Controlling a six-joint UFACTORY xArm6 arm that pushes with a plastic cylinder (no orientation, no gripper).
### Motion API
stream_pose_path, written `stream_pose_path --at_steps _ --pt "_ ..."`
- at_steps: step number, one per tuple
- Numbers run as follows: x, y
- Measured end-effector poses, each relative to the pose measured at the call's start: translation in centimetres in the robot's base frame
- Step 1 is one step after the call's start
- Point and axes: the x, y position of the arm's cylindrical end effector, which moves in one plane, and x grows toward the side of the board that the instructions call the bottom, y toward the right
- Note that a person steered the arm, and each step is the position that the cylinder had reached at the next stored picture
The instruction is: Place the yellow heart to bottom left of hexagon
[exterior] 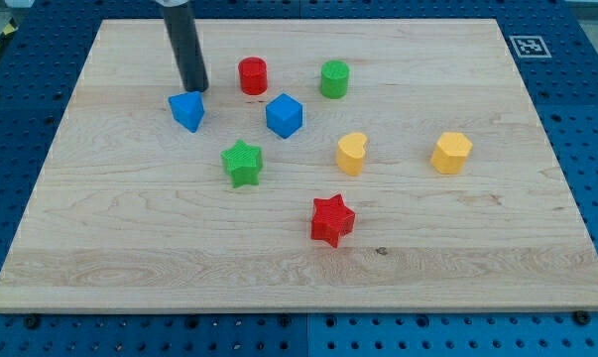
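Bright, even light; soft short shadows; sharp focus, perhaps slight glare.

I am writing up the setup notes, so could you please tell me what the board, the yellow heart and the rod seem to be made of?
Board: looks like pale wood, matt, with visible grain and plank seams.
Yellow heart: probably plastic, uniform colour, dull sheen.
Rod: dark and smooth, metal or plastic, I cannot tell; my tip sits just behind the blue triangle.
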Motion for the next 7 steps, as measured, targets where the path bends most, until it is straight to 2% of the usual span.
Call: stream_pose_path --at_steps 2,5,7 --pt "1.2 4.8" --pt "5.8 6.4" --pt "9.0 10.0"
